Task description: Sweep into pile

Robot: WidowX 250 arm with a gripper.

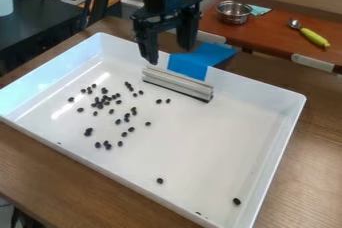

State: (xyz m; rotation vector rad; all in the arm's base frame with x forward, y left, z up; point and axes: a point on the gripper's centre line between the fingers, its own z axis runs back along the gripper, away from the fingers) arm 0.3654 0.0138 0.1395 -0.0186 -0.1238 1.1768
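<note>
- We see the small black pieces [107,103] strewn loosely over the tray's left half, thickest between its far-left corner and near edge; some touch, many lie apart.
- We find one stray [159,180] closer to the near edge and another [236,201] by the near-right corner.
- We see a pale bar [178,84] with a dark lower strip, inside the tray near its far edge, and a blue piece [200,60] at that edge just beside it.
- We have the gripper [170,54] above the far edge, its fingers released, spread with a gap and grasping nothing.
- We see the white tray [284,143] on a brown wooden table [70,188].
- Beyond its far edge, we see a metal bowl [234,13], a teal cloth [258,10] and a green-handled spoon [312,36] on a reddish-brown surface [270,38].
</note>
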